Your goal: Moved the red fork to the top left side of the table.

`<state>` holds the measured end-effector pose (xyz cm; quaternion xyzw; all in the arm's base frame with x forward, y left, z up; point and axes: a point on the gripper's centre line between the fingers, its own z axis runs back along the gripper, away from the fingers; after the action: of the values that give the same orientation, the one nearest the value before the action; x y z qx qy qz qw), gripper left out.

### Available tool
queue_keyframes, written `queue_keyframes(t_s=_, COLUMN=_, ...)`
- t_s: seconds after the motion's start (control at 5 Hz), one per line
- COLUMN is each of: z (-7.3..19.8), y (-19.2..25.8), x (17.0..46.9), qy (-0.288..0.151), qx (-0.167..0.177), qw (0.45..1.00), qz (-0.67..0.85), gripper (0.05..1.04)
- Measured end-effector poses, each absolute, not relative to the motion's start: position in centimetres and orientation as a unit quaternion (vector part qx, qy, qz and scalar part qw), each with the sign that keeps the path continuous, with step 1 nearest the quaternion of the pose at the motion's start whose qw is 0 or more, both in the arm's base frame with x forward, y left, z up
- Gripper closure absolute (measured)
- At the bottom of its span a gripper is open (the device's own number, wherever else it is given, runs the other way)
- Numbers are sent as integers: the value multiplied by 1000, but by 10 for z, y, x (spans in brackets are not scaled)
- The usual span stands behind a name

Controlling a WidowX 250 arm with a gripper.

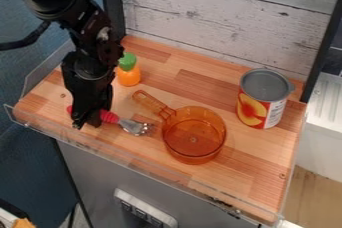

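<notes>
Red-handled fork (121, 120): we see its handle partly behind the black gripper (85, 122), but can't tell that gripper's opening or hold.

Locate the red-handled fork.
In the camera view, the fork lies front left on the table, gripper at its handle, tines just left of the orange pan.

Relative to the gripper (87, 123): orange toy, green-topped (128, 74), upper right, near; translucent orange pan (194, 134), right, handle pointing up-left; fruit-labelled can (260, 107), upright, farther right; pale plank panel (220, 19), beyond; white socket strip (143, 212), lower right
</notes>
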<state>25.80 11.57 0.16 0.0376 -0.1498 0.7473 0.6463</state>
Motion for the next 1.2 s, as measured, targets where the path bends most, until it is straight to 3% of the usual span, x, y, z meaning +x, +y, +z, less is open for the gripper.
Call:
queue_keyframes(t_s=0.4, z=4, y=125, x=246, qy=-157, qx=40, qw=644, qz=748, gripper=720)
queue_keyframes(t_s=0.8, z=21, y=156, x=248, qy=-199, qx=20, qw=641, qz=741, gripper=720)
queue_keyframes(t_s=1.2, z=44, y=196, x=282, qy=-275, qx=18, qw=560, qz=781, gripper=720)
